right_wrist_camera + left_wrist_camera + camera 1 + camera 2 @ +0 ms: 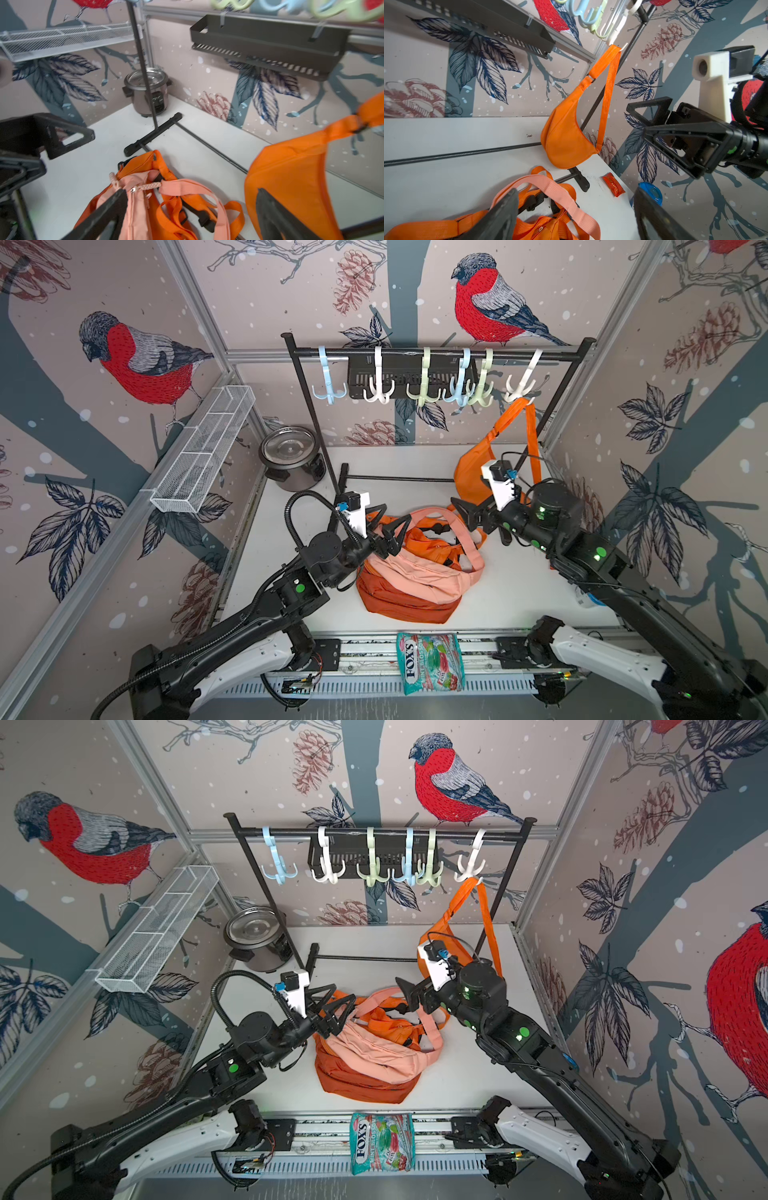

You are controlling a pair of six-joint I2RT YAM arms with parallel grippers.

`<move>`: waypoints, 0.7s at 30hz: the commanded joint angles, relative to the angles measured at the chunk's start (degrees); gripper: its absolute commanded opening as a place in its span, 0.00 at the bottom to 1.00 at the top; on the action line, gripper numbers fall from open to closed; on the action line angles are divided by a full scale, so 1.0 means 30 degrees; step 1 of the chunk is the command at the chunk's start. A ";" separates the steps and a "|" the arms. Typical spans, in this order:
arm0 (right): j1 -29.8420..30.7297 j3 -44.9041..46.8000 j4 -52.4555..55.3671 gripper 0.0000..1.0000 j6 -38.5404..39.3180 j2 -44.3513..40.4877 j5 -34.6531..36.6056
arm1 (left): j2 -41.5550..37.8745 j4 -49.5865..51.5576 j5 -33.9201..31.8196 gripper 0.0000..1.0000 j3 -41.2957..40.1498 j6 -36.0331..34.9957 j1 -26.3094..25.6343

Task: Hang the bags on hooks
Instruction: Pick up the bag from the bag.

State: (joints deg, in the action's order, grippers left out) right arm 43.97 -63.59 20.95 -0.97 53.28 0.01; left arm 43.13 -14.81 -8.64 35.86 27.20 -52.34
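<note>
An orange bag (473,464) (451,919) (564,133) (291,176) hangs by its strap from the white hook (521,385) (469,867) at the right end of the black rail (436,353). A pink bag (415,572) (374,1052) lies on a darker orange bag (399,605) in the middle of the table, their straps tangled. My left gripper (390,526) (338,1006) (577,209) is open high above the pile's left side, over the pink strap (550,187). My right gripper (463,516) (407,996) (191,207) is open over the pile's right side, in front of the hanging bag.
Several pastel hooks hang along the rail. A black shelf (411,381) hangs behind it. A rice cooker (291,456) stands at the back left, under a white wire basket (203,448). A candy bag (430,662) lies at the front edge. A red wrapper (613,184) and a blue lid (652,192) lie at the right wall.
</note>
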 commanded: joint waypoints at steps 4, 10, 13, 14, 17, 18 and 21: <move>0.3097 0.0054 0.2099 0.96 0.0720 0.1633 0.0086 | -0.2709 0.2342 -0.3037 0.86 -0.1229 0.1563 0.0024; 0.5056 0.1130 0.2657 0.96 0.0305 0.3117 -0.0776 | -0.4682 0.2572 -0.4897 0.86 -0.2397 0.2526 0.0038; 0.5967 0.1542 0.2605 0.95 -0.0032 0.4186 -0.0794 | -0.4860 0.2791 -0.5304 0.86 -0.2399 0.2622 0.0041; 0.6296 0.1673 0.2528 0.94 -0.0192 0.4616 -0.0526 | -0.4859 0.2887 -0.5412 0.86 -0.2350 0.2643 0.0043; 0.7087 0.2018 0.2364 0.89 -0.0573 0.5739 -0.0071 | -0.4871 0.2989 -0.5541 0.86 -0.2197 0.2579 0.0043; 0.7217 0.2087 0.2340 0.88 -0.0655 0.6010 -0.0198 | -0.4860 0.2999 -0.5570 0.86 -0.2161 0.2542 0.0043; 0.7656 0.2129 0.2363 0.84 -0.0897 0.7280 -0.0559 | -0.4828 0.3029 -0.5596 0.86 -0.2028 0.2417 0.0041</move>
State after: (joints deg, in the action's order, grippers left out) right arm 66.13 -57.25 28.40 -1.85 73.28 -1.32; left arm 28.62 -5.52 -24.05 29.02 34.20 -52.29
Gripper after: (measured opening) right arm 0.851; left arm 0.856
